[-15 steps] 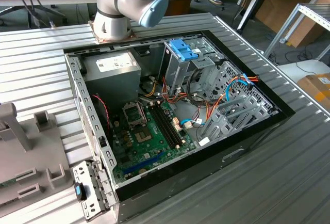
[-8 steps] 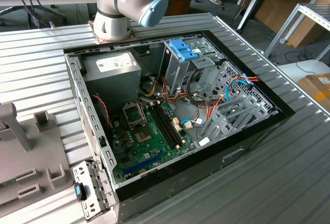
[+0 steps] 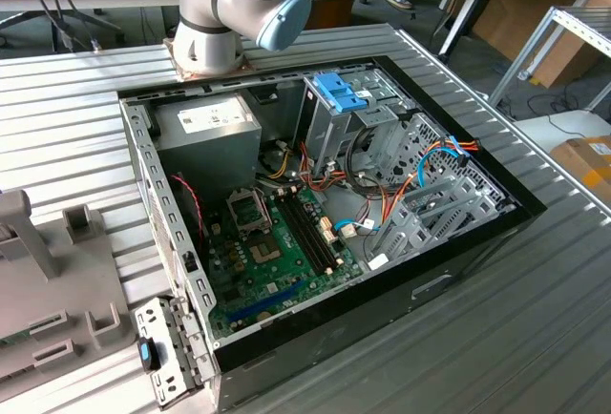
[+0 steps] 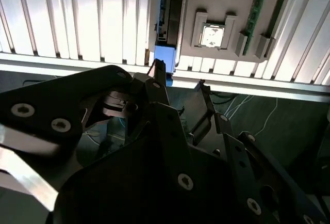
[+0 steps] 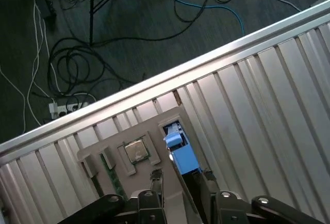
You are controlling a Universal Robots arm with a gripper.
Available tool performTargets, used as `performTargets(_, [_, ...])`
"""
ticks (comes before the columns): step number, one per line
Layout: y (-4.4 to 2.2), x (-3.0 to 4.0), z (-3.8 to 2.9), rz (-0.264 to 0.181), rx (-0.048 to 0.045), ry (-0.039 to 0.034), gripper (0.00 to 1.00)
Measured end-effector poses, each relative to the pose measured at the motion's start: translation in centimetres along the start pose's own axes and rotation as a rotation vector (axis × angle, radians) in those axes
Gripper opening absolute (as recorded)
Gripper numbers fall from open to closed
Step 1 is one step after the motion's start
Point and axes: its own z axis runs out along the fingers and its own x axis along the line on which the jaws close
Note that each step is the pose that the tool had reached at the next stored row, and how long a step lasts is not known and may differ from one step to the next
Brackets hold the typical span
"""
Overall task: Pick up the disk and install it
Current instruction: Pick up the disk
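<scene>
In both wrist views the disk (image 5: 181,150) (image 4: 166,58) stands on edge in a slot of a grey fixture (image 5: 166,116). Its bright blue carrier end faces the table edge, and its dark body (image 4: 174,7) runs back along the fixture. My gripper (image 5: 180,176) (image 4: 180,77) hovers right over that blue end. It is open, with one dark finger (image 5: 155,178) on one side of the disk and the other finger (image 5: 207,175) on the opposite side. I cannot tell whether either finger touches it. The open computer case (image 3: 520,206) lies in the middle of the exterior view.
The fixture also holds a processor chip (image 5: 135,149) and memory sticks (image 5: 110,175). Beyond the ribbed table's edge (image 5: 154,82) lie floor cables (image 5: 72,64). In the case, a drive cage with a ribbed blue tab (image 3: 339,91) stands at the back. The arm's base (image 3: 212,37) is behind the case.
</scene>
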Motion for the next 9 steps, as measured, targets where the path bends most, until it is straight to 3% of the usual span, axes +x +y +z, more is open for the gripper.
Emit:
performTargets(3, [-0.01, 0.00, 0.00, -0.030, 0.0007, -0.0002, 0.42])
performTargets(7, [0.00, 0.00, 0.01, -0.122, 0.0026, -0.0007, 0.42])
performTargets(9, [0.00, 0.00, 0.06, -0.246, 0.0051, -0.0013, 0.42])
